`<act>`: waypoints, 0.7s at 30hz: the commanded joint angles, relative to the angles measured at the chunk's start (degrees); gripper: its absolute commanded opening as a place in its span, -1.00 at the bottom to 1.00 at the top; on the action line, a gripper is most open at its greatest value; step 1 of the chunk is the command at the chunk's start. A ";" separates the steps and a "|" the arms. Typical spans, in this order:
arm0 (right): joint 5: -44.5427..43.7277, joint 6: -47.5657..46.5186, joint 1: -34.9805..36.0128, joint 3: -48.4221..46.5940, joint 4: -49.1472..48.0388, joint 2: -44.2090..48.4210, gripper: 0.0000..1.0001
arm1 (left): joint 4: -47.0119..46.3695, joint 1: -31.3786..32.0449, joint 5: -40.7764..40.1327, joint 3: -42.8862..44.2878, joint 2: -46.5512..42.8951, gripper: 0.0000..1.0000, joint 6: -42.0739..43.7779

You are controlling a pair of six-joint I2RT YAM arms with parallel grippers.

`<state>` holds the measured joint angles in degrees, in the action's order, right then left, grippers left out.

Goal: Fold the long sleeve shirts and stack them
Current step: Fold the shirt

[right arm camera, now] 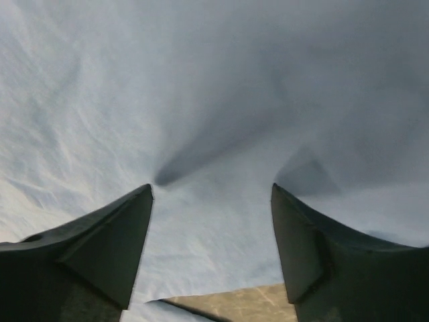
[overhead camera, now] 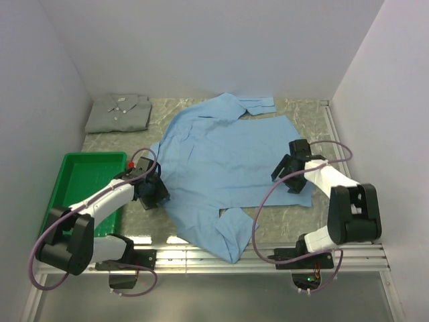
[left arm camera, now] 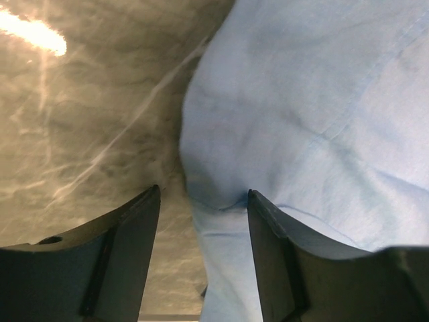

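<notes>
A light blue long sleeve shirt (overhead camera: 224, 157) lies spread out across the middle of the table, one sleeve trailing toward the front edge (overhead camera: 228, 238). A pale grey-green shirt (overhead camera: 119, 113) lies folded at the back left corner. My left gripper (overhead camera: 154, 193) is low at the blue shirt's left edge; in the left wrist view it (left arm camera: 203, 194) stands open, with the blue cloth's edge (left arm camera: 228, 228) between the fingers. My right gripper (overhead camera: 285, 180) is down on the shirt's right side; the right wrist view shows it (right arm camera: 212, 189) open over flat blue cloth (right arm camera: 214, 100).
A green plastic tray (overhead camera: 70, 161) stands at the left, right beside the left arm. White walls close in the back and both sides. Metal rails (overhead camera: 268, 249) run along the front edge by the arm bases. Bare marbled tabletop (overhead camera: 301, 114) shows at the back right.
</notes>
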<state>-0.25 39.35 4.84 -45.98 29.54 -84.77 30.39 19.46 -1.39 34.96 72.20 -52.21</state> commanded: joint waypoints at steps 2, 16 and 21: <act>-7.83 2.39 -3.60 2.82 5.25 9.44 0.66 | 4.49 -0.30 -1.69 1.25 -2.86 0.23 0.88; -8.54 7.40 -15.65 11.43 12.73 23.78 0.51 | 1.25 -0.22 1.82 -0.42 -1.02 0.22 1.76; -5.99 8.72 -16.36 12.49 11.77 22.29 0.50 | -0.51 -0.22 2.88 -0.68 1.70 0.15 1.49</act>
<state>-7.42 46.19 -11.18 -34.13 41.91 -62.26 32.03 19.42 -0.05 34.85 72.42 -51.18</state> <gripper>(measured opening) 0.753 0.585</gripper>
